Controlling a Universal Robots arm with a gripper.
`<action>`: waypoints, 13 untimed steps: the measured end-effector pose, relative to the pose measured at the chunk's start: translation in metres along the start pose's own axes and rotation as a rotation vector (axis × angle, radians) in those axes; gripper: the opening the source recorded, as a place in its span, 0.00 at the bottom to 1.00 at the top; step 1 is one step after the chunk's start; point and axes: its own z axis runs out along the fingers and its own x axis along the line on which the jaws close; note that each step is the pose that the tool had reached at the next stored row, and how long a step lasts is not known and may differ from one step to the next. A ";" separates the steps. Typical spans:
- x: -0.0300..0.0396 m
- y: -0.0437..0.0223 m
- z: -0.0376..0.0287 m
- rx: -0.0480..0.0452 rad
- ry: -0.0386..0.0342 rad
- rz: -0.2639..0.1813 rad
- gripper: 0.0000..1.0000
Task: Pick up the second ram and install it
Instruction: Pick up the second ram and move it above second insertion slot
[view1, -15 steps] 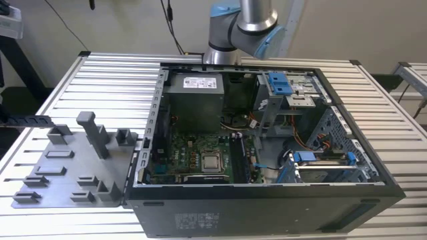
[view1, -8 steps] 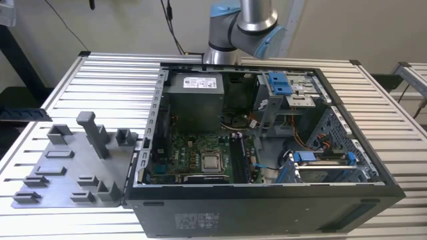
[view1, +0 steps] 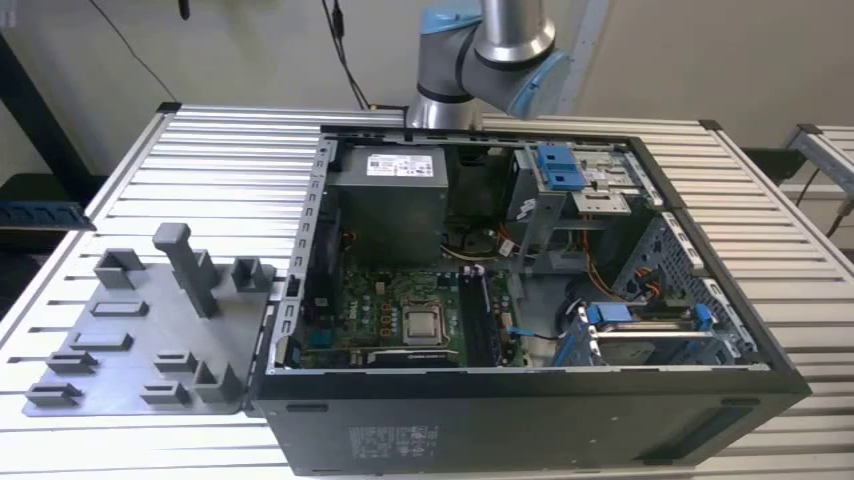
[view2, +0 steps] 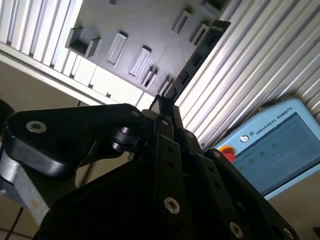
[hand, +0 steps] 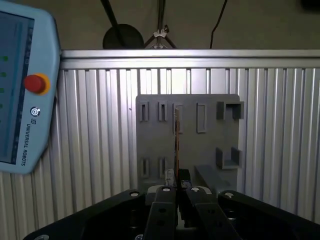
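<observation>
In both wrist views my gripper (hand: 176, 190) (view2: 164, 109) is shut on the second ram (hand: 176, 140) (view2: 197, 55). It is a thin dark circuit-board stick, seen edge-on in the first wrist view and sticking straight out from the fingertips. The stick hangs above the grey plastic tray (hand: 205, 150) (view2: 150, 20), apart from its slots. The exterior view shows that tray (view1: 134, 350) on the exterior view's left of the open computer case (view1: 534, 400), with the long black memory slots (view1: 477, 318) on the green motherboard (view1: 387, 320) inside.
A teach pendant (hand: 20, 90) (view2: 272, 150) lies on the ribbed aluminium table (hand: 100, 125) beside the tray. Upright grey blocks (view1: 187, 265) rise from the tray. The case holds a power supply (view1: 387, 200), blue drive brackets (view1: 561, 170) and cables. The arm (view1: 487, 50) stands behind the case.
</observation>
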 end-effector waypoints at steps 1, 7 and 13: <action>-0.0001 0.0000 -0.0019 0.0000 0.0000 0.000 0.14; -0.0003 0.0000 -0.0057 0.0001 0.0006 0.000 0.14; -0.0003 -0.0001 -0.0059 -0.0001 0.0011 0.000 0.14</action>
